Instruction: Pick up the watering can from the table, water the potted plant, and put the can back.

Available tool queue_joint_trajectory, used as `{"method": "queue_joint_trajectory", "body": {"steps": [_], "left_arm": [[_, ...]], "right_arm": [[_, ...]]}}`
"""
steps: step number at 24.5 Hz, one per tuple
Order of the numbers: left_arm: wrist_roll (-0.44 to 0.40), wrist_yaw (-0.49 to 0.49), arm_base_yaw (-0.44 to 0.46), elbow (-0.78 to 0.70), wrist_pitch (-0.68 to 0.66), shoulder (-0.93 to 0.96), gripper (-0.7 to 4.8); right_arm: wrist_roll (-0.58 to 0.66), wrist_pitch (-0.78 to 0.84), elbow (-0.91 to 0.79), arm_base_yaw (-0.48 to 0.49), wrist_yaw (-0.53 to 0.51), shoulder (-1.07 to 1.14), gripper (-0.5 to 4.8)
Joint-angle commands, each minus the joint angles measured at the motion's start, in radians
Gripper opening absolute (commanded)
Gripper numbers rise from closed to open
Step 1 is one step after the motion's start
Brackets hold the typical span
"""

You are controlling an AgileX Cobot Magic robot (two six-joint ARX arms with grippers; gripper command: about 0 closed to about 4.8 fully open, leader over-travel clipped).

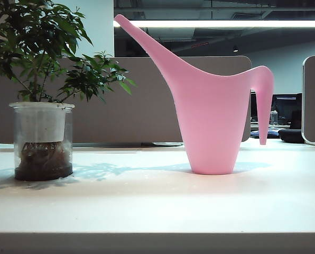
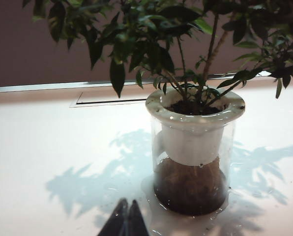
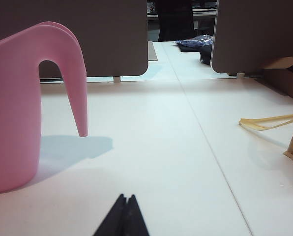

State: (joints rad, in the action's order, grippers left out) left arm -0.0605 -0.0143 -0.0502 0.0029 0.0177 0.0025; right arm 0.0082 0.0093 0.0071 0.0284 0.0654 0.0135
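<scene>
Exterior view shows the watering can (image 1: pixel 210 114) standing upright on the table (image 1: pixel 157 206), a little right of centre, its long spout rising toward the upper left and its hook handle curving down on the right side. The potted plant (image 1: pixel 41 140) stands well apart from it at the left, a clear glass cylinder with a white liner and dark roots at the bottom, leafy branches spreading above and toward the can. Neither arm appears in that view. From the left wrist camera, the left gripper (image 2: pixel 127 219) sits well above the tabletop with its two dark fingers pressed together and nothing between them, pointed at the potted plant (image 2: pixel 193 157), which stands near but apart from the tips; droplets and a wet patch lie on the surface around the glass base. From the right wrist camera, the right gripper (image 3: pixel 125 216) is likewise well above the table (image 3: pixel 161 162), fingers together and empty, with the watering can (image 3: pixel 14 108) off to one side, handle facing the camera. A beige partition (image 3: pixel 68 34) stands behind the table, and a yellowish strip (image 3: pixel 272 121) lies on the surface on the side away from the can.
</scene>
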Motion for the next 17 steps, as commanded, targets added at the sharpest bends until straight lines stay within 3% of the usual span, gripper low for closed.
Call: {"method": "queue_joint_trajectory", "body": {"steps": [1,9,11,13,14,17], "left_arm": [[-0.007,0.003,0.000,0.004,0.014,0.000,-0.05],[-0.001,0.003,0.000,0.004,0.035,0.000,-0.05],[0.085,0.021,0.000,0.034,0.037,0.000,-0.05],[0.075,0.105,0.000,0.145,-0.090,0.003,-0.05],[0.026,0.114,0.002,0.229,-0.138,0.016,-0.05],[0.001,0.100,-0.001,0.352,-0.142,0.081,-0.05]], "right_arm": [[0.003,0.019,-0.005,0.000,-0.009,0.000,-0.05],[0.004,0.018,-0.005,-0.001,-0.009,0.000,-0.05],[0.080,0.030,0.010,-0.001,-0.008,0.000,-0.05],[0.157,0.032,0.089,-0.001,0.026,0.000,-0.05],[0.148,0.018,0.150,-0.001,0.037,0.003,-0.05],[0.080,-0.038,0.294,0.000,0.037,0.037,-0.05]]}}
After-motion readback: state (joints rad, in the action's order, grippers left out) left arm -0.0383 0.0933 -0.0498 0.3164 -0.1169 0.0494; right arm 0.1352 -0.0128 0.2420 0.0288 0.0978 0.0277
